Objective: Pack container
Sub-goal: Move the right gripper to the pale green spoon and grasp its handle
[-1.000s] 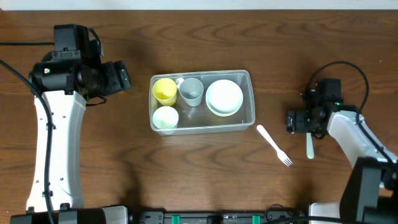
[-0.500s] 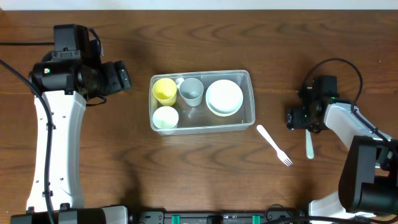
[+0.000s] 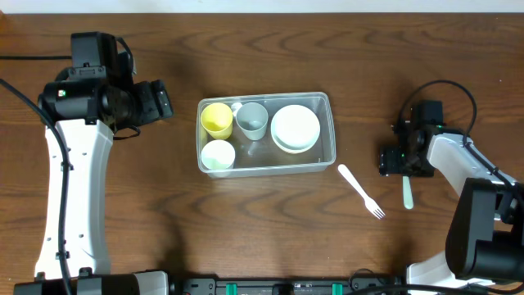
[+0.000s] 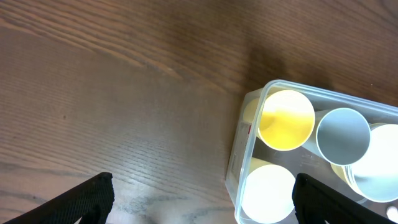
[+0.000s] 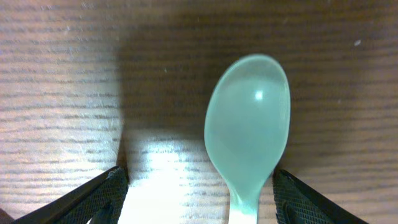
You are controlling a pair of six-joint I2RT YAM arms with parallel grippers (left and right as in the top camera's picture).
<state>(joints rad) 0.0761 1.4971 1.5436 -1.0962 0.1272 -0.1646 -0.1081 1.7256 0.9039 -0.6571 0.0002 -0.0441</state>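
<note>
The clear rectangular container sits mid-table and holds a yellow cup, a grey cup, a white cup and stacked white bowls. It also shows in the left wrist view. A pale green spoon lies at the right, a white fork beside it. My right gripper is open, low over the spoon's bowl, which lies between the fingers near the right one. My left gripper is open and empty, left of the container.
The table is dark brown wood. The fork lies between the container's lower right corner and the spoon. Black cables loop above the right arm.
The right gripper has shifted slightly down over the spoon's bowl end. The left arm has not moved.
</note>
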